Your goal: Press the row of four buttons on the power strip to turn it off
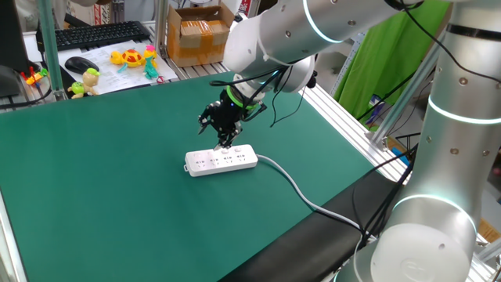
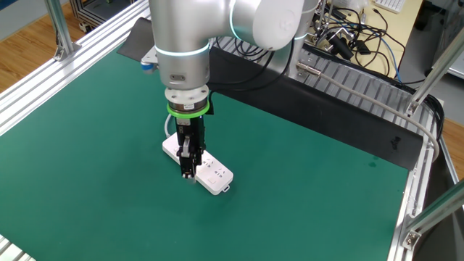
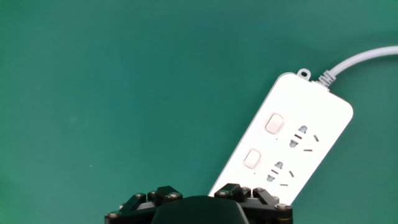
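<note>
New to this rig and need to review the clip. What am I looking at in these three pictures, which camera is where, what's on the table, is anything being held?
It is one silver robot arm with a small black two-finger gripper at a table covered by a green mat.

Two pictures come from fixed cameras on different sides of the table. The third comes from a camera on the hand, looking down along the fingers.

On the mat lies a white power strip with a pale grey cable trailing off the table edge. The hand view shows two of its buttons beside the socket holes.

The gripper is low over the strip, at its button edge. Nothing is held. Whether the fingertips touch the strip, the pictures do not show.

Behind the mat sit a keyboard, toys and a cardboard box.
</note>
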Motion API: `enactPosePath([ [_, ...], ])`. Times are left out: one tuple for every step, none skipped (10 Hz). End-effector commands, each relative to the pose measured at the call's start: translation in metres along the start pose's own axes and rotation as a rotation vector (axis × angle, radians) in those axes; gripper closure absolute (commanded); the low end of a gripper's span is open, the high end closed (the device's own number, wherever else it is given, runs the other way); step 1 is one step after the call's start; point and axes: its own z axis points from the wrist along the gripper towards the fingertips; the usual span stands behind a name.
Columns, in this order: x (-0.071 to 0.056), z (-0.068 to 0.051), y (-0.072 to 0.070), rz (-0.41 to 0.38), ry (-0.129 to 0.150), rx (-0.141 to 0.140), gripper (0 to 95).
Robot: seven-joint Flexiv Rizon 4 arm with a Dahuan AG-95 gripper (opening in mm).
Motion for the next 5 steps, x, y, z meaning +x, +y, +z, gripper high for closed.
enactPosePath([
  [0.0003,0.0001,-0.0002,-0.006,0.0,-0.001,38.0],
  [0.0005,0.0003,-0.0007,-0.008,0.001,-0.002,38.0],
  [0.0008,0.0006,-0.0014,-0.008,0.003,-0.004,38.0],
  [0.001,0.0008,-0.002,-0.009,0.003,-0.005,38.0],
  [0.0013,0.0011,-0.0027,-0.008,0.005,-0.009,38.0],
])
